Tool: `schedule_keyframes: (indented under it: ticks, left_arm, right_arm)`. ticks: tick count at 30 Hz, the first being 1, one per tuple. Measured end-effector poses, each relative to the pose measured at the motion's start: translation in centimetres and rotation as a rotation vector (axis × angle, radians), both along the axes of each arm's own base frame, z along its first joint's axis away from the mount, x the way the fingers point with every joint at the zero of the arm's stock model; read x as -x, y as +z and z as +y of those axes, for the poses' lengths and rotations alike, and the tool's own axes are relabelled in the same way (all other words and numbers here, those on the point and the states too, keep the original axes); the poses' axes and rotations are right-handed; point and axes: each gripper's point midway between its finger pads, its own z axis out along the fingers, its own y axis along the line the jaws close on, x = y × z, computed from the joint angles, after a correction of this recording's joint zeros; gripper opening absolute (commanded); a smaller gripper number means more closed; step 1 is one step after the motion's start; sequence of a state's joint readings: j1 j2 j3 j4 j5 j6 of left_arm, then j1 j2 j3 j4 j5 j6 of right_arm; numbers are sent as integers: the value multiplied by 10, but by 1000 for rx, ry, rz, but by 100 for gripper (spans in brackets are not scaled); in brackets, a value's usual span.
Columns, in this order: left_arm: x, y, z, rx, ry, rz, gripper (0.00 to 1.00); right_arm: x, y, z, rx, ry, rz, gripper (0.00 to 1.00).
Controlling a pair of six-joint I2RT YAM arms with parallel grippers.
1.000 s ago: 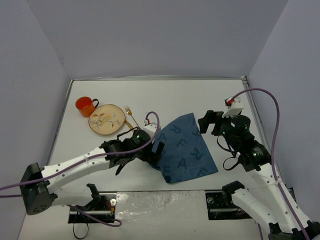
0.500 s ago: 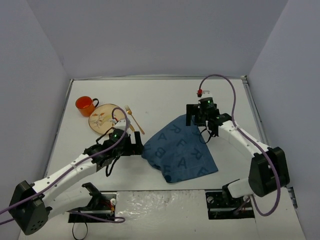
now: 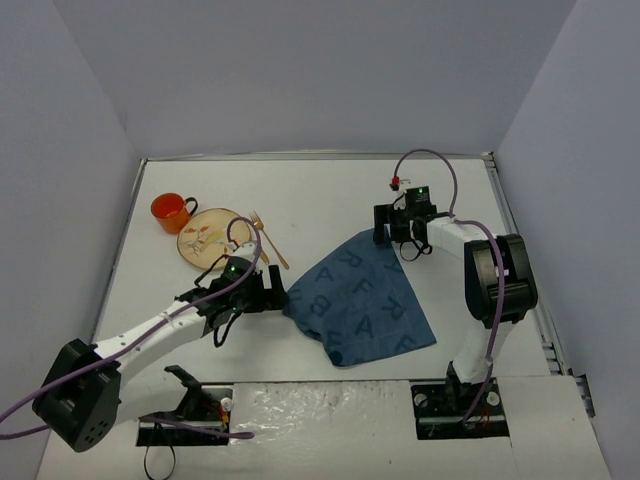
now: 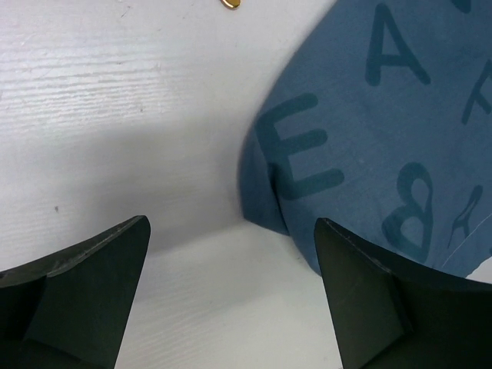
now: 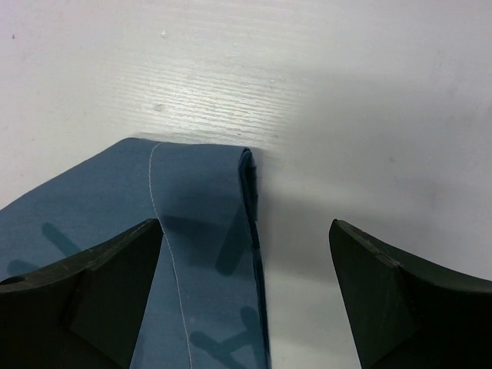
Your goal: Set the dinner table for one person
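Note:
A blue letter-printed cloth point(image 3: 358, 296) lies folded on the white dinner table point(image 3: 330, 195). My left gripper point(image 3: 276, 290) is open just left of the cloth's left corner point(image 4: 265, 196), low over the table. My right gripper point(image 3: 388, 237) is open over the cloth's far folded corner point(image 5: 231, 165); the left finger is above the cloth, the right finger above bare table. A round plate point(image 3: 213, 238), an orange cup point(image 3: 172, 211) and a gold fork point(image 3: 268, 239) sit at the far left.
Thin metal edging point(image 3: 126, 240) runs along the table's left, far and right sides. The arm bases and a shiny strip point(image 3: 320, 395) lie at the near edge. Grey walls stand close behind and beside the table.
My right arm has swung forward and left and now has its gripper over the cloth's far corner. My left gripper has drawn back left, off the cloth's left edge.

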State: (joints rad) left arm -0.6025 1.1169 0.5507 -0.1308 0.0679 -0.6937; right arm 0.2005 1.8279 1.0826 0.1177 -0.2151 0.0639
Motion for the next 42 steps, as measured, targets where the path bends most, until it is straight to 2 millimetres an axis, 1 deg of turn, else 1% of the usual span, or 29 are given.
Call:
schedule_keyframes:
  ticks: [3,7,10,13,17,18,19,21,22,24,25,26,28,29,31,33,34,35,37,40,42]
  left_arm:
    - [-7,-8,-2,7,0,15,79]
    - [-12,-27,-7,5,-12,65,76]
    - [-19,-30,-17,29,-33,65,73]
    - [-26,-29,-30,74,-61,46,67]
    - [-33,-28,-44,129,-91,28,62]
    - [-34,-28,-47,142,-97,27,57]
    - [-35,-28,-50,155,-103,25,49]
    - [-37,-29,-56,178,-111,25,33]
    - [-38,-31,-59,186,-114,29,27]
    - [-36,-34,-61,193,-124,43,9]
    - [-35,-36,-62,197,-126,53,0]
    - [-34,-36,-63,202,-130,58,0]
    - [-33,-34,-64,206,-136,62,0]
    - [-32,-32,-64,203,-140,63,0]
    - [-32,-21,-64,200,-151,45,0]
    - [-34,-1,-63,199,-164,8,0]
    - [-36,14,-64,202,-170,-25,0]
    - [-38,34,-64,209,-177,-68,0]
    - [-41,77,-62,218,-185,-160,0]
    - [-36,146,-53,227,-193,-312,0]
    - [-26,186,-44,226,-203,-398,0]
  right_arm:
    - [0,-8,6,-22,38,8,82]
    - [-1,-13,16,-47,87,5,77]
    - [-3,-13,20,-62,109,-3,70]
    - [-5,-13,24,-78,125,-13,57]
    - [-5,-14,29,-96,145,-15,26]
    - [-6,-13,30,-99,149,-16,18]
    - [-6,-13,30,-102,152,-16,9]
    - [-5,-12,31,-100,154,-15,0]
    - [-4,-11,31,-96,156,-17,0]
    - [-2,-1,32,-75,162,-33,0]
    - [-2,8,33,-63,167,-49,0]
    - [-1,21,36,-52,174,-74,0]
    - [2,56,43,-38,192,-146,0]
    - [3,77,46,-36,199,-194,0]
    - [6,123,52,-45,210,-299,0]
    - [11,167,51,-55,207,-399,0]
    - [14,186,48,-58,199,-442,0]
    - [18,203,44,-58,189,-481,0]
    - [27,232,36,-56,166,-550,0]
    - [40,268,26,-55,143,-632,0]
    - [49,286,21,-55,132,-674,0]
